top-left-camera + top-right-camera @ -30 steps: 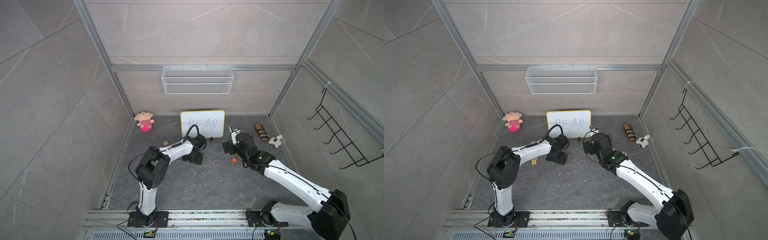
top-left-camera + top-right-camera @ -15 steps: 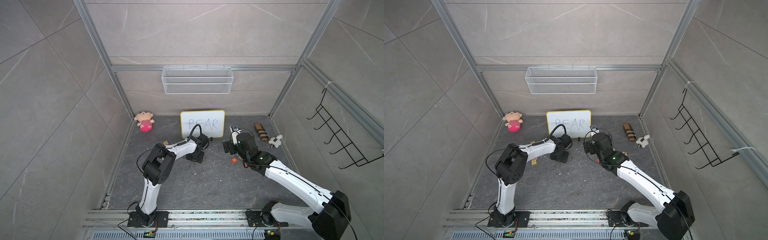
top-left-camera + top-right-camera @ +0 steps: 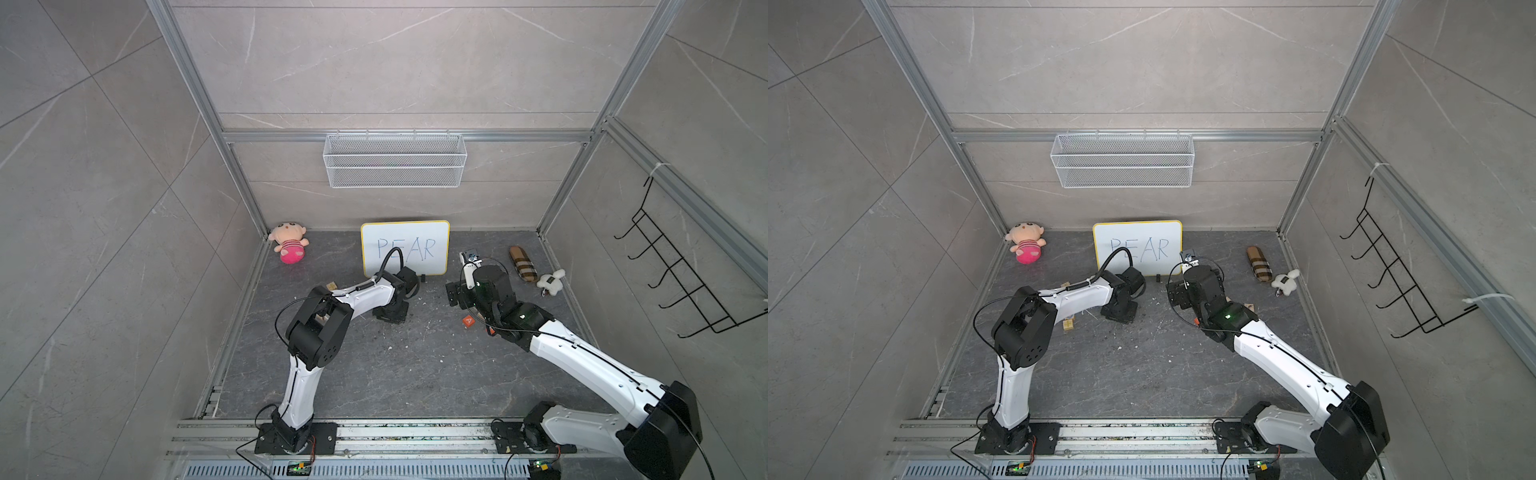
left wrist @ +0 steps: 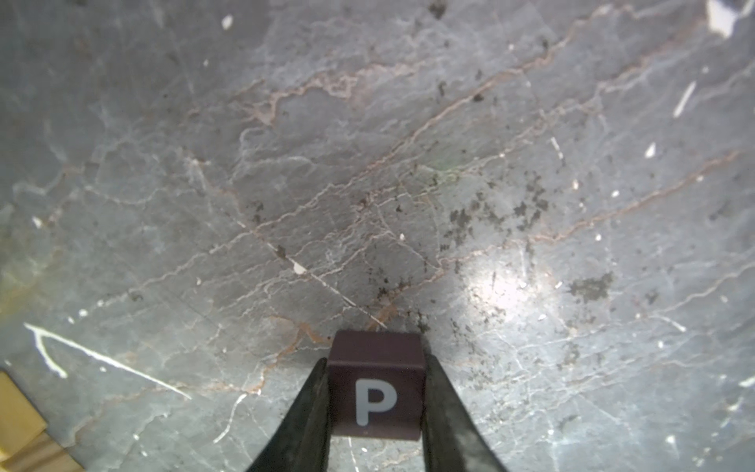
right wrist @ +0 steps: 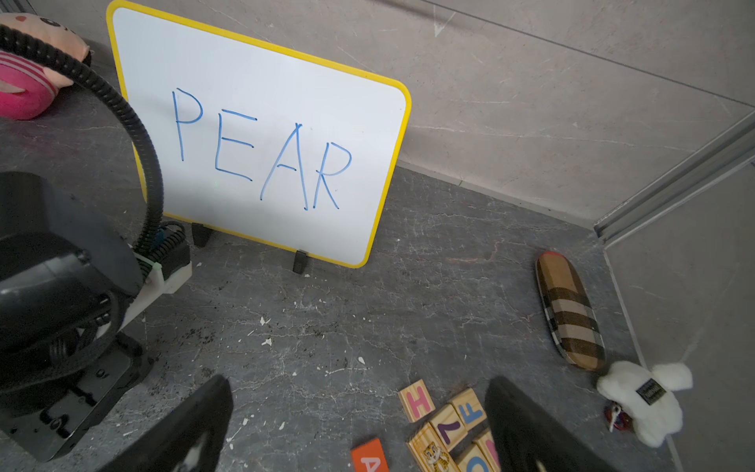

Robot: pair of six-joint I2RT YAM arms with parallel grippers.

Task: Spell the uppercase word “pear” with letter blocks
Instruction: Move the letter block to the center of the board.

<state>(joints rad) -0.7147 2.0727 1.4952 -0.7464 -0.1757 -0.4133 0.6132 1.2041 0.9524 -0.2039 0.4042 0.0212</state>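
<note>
A dark block with a white P (image 4: 376,392) sits between the black fingers of my left gripper (image 4: 376,367), both of which press against its sides just above the grey floor. In both top views the left gripper (image 3: 390,311) (image 3: 1120,311) points down in front of the whiteboard and hides the block. An orange-red block with a white A (image 3: 468,321) (image 5: 369,457) lies on the floor below my right gripper (image 5: 359,425). That gripper (image 3: 454,293) hovers with its fingers wide apart and nothing between them.
A yellow-framed whiteboard (image 3: 405,248) (image 5: 261,143) reading PEAR leans at the back wall. Tan wooden letter blocks (image 5: 445,425) cluster beside the A block, and more (image 3: 1068,325) lie under the left arm. A plush doll (image 3: 288,245), plaid case (image 3: 523,264) and white plush (image 3: 550,282) lie along the back.
The left jaws have closed in onto the P block, and the left arm's elbow has swung a little to the right. The right arm has stayed still and open.
</note>
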